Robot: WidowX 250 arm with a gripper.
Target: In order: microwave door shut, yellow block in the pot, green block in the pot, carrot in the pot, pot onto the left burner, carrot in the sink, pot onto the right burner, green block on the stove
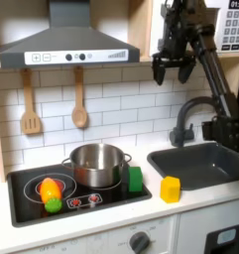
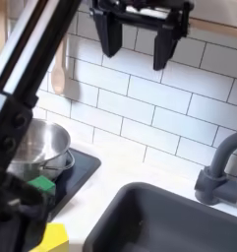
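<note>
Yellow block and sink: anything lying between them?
No. In the first exterior view the yellow block sits on bare white counter just short of the sink.

Occlusions and crops, both exterior views. Microwave door (image 1: 233, 25): cut by the first exterior view's top and right edges, w/ the timer display and keypad legible. Gripper (image 2: 138, 47): upper body cropped by the second exterior view's top edge. Yellow block (image 2: 49, 239): cut at bottom edge, partly behind the blurred arm (image 2: 14, 148). Green block (image 2: 43, 183): probably the green sliver behind the arm. Sink (image 1: 205, 164): right end cropped.
</note>
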